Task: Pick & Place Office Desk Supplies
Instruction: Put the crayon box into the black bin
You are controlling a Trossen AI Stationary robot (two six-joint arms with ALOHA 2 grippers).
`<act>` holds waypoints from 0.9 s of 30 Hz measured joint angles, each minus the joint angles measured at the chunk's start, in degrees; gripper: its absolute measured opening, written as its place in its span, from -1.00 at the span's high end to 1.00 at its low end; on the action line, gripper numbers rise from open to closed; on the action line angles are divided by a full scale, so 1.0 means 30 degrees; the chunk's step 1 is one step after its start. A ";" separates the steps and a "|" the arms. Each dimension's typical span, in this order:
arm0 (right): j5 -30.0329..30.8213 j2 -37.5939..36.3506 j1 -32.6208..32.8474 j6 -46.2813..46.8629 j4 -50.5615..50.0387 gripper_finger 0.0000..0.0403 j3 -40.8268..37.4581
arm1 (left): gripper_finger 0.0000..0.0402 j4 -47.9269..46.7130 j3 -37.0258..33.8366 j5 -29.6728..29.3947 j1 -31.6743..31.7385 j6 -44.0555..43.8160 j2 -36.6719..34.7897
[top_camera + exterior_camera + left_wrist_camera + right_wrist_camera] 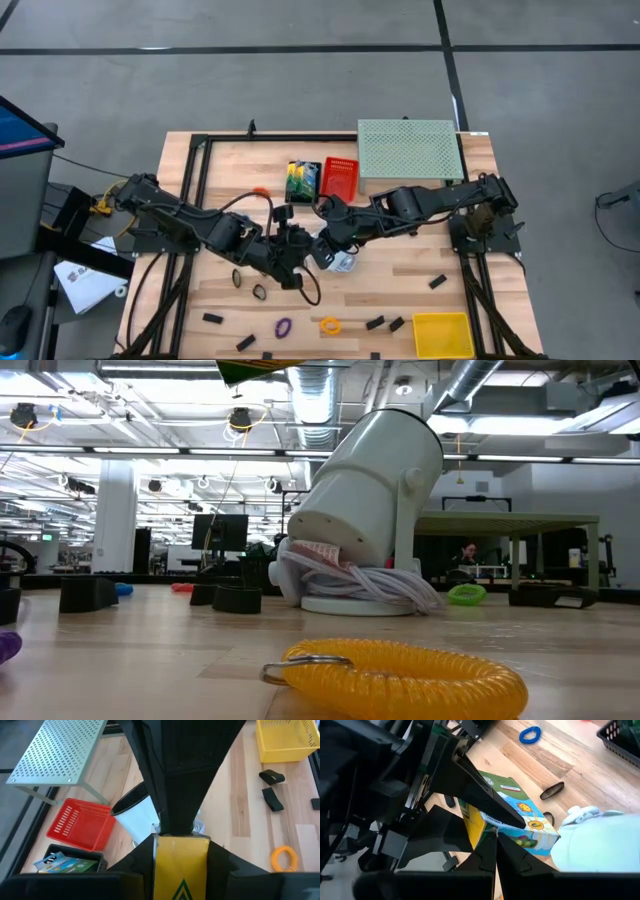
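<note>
Two arms meet | left gripper (182, 847) clamps crayon box (520, 817) | right gripper (495, 847) pinched shut at box edge | confirm left's hold first

a large open hall with rows of bright ceiling lights (120, 452), silver ducts (318, 392), a white pillar (115, 510), a monitor (222, 532), and a long table (505, 520) where a person (467, 552) sits. grey floor (250, 85) with dark seams surrounds the wooden table (400, 290).
</note>
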 joint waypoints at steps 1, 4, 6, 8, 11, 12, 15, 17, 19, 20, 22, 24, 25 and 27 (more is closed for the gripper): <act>0.0000 0.0000 0.0051 -0.0293 0.0289 1.00 -0.0020 | 0.50 -0.0010 0.0008 -0.0028 -0.0038 0.0014 -0.0027; -0.0017 0.0000 0.0201 -0.0815 0.1118 0.97 -0.0037 | 0.51 0.0032 0.0051 0.0040 -0.0265 0.0095 -0.0139; -0.0011 0.0000 0.0298 -0.0885 0.1395 0.91 -0.0037 | 0.51 0.0021 0.0051 0.0112 -0.0387 0.0087 -0.0236; 0.0057 0.0000 0.0304 -0.1114 0.1911 0.83 -0.0024 | 0.52 -0.0050 0.0001 0.0132 -0.0451 0.0087 -0.0293; 0.0105 -0.0096 0.0396 -0.1499 0.2879 0.69 0.0096 | 0.52 -0.0039 -0.0044 0.0098 -0.0437 0.0077 -0.0408; 0.0104 -0.0102 0.0411 -0.1642 0.3393 0.65 0.0094 | 0.52 -0.0102 -0.0041 0.0043 -0.0437 0.0014 -0.0509; 0.0101 -0.0066 0.0450 -0.1880 0.4453 0.55 0.0072 | 0.52 -0.0802 -0.0022 0.0026 -0.0438 -0.0385 -0.0697; 0.0093 -0.0069 0.0454 -0.2001 0.4626 0.50 0.0072 | 0.52 -0.1377 -0.0022 -0.0054 -0.0466 -0.0784 -0.0697; 0.0327 -0.0176 0.0532 -0.2092 0.4544 0.47 0.0043 | 0.52 -0.1709 -0.0022 -0.0097 -0.0480 -0.0945 -0.0765; 0.0638 -0.0228 0.0561 -0.2167 0.4492 0.46 0.0043 | 0.52 -0.1897 -0.0022 -0.0128 -0.0458 -0.0960 -0.0841; 0.1237 -0.0517 0.0700 -0.2286 0.4094 0.45 0.0043 | 0.52 -0.2244 -0.0022 -0.0467 -0.0386 -0.1261 -0.1034; 0.1934 -0.0817 0.0814 -0.2298 0.3534 0.44 0.0053 | 0.52 -0.2708 -0.0106 -0.0759 -0.0366 -0.1541 -0.1286; 0.2334 -0.1010 0.0836 -0.2298 0.3161 0.44 0.0065 | 0.52 -0.2748 -0.0245 -0.0917 -0.0292 -0.1633 -0.1504; 0.2998 -0.1370 0.0984 -0.2294 0.2136 0.44 0.0058 | 0.52 -0.2778 -0.0751 -0.1180 -0.0254 -0.1860 -0.2169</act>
